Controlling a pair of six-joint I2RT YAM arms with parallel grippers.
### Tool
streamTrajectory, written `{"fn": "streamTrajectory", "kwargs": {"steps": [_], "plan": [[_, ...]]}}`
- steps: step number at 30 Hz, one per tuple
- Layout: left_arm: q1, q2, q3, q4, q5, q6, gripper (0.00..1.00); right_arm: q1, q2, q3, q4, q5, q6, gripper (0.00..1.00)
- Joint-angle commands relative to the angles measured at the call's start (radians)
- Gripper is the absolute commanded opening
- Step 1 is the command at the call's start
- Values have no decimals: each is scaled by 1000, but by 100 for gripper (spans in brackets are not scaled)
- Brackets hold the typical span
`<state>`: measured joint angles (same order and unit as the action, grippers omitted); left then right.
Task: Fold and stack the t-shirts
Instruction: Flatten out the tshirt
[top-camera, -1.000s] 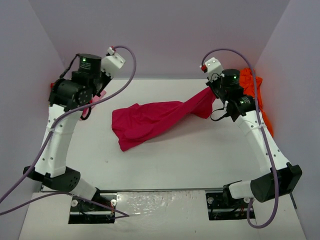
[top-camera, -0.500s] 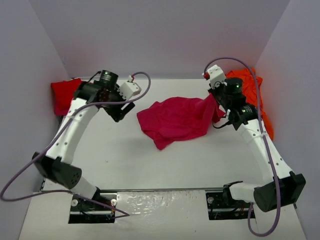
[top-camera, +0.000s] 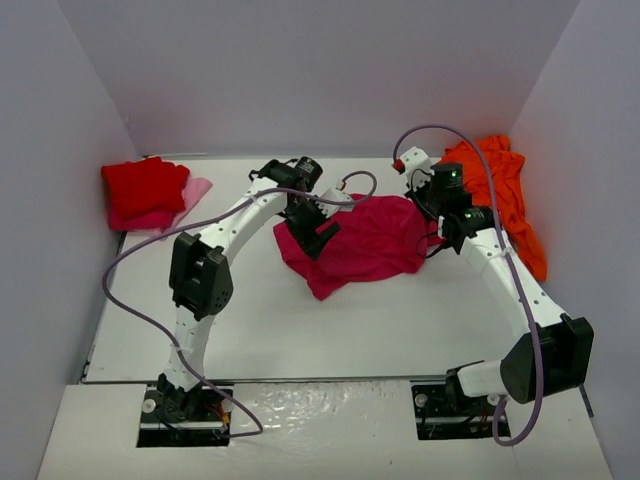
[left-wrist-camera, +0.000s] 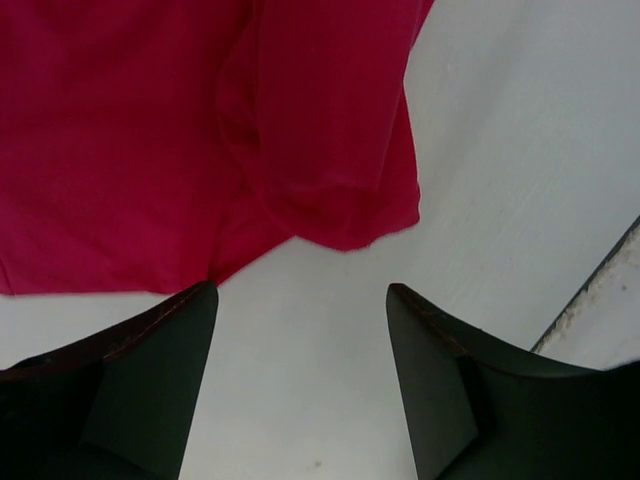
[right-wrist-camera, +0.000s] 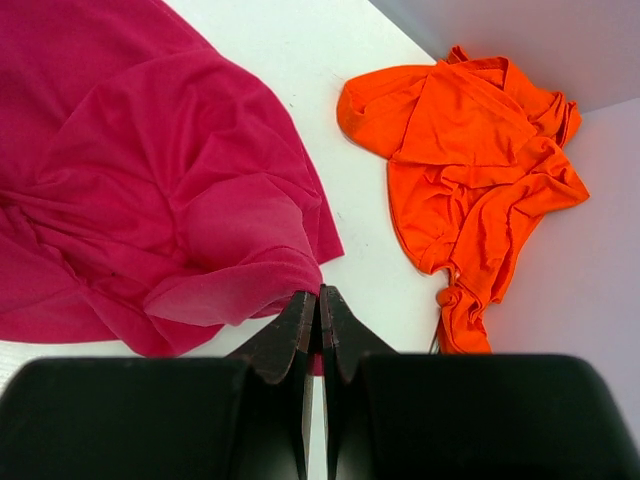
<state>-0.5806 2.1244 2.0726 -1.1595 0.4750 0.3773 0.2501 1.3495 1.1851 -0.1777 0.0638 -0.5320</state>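
Observation:
A magenta-pink t-shirt (top-camera: 365, 245) lies bunched in the middle of the white table (top-camera: 250, 320). My right gripper (top-camera: 432, 228) is shut on its right edge; the right wrist view shows a fold of this magenta-pink t-shirt (right-wrist-camera: 150, 180) pinched in that gripper (right-wrist-camera: 320, 292). My left gripper (top-camera: 320, 236) hovers open at the shirt's left side. In the left wrist view, bare table lies between the fingers of the left gripper (left-wrist-camera: 300, 292), just short of the shirt's sleeve (left-wrist-camera: 340, 195). A crumpled orange t-shirt (top-camera: 500, 195) (right-wrist-camera: 470, 150) lies at the far right. A folded bright red t-shirt (top-camera: 143, 185) sits far left.
The red shirt rests on a paler pink cloth (top-camera: 196, 189) near the left wall. Grey walls close in the left, back and right sides. The table's edge (left-wrist-camera: 600, 285) shows at the right of the left wrist view. Purple cables hang off both arms.
My left arm swung from the far left corner to the magenta shirt's left side and opened. The right gripper drifted left, and the stretched shirt slackened into a heap.

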Motion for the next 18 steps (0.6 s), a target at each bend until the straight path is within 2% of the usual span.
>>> {"fn": "streamTrajectory", "kwargs": {"steps": [1, 7, 14, 16, 18], "plan": [[-2, 73, 148, -10, 86, -40, 65, -2, -3, -21, 67, 17, 0, 0], [-7, 208, 290, -43, 100, -63, 65, -3, -15, -54, 72, 30, -3, 0], [-15, 237, 284, -51, 121, -55, 65, -2, -26, -89, 81, 32, -4, 0], [-19, 243, 282, -52, 121, -54, 62, -3, -25, -96, 86, 28, 1, 0], [-27, 249, 279, -55, 120, -51, 54, -3, -27, -100, 90, 25, 3, 0]]}}
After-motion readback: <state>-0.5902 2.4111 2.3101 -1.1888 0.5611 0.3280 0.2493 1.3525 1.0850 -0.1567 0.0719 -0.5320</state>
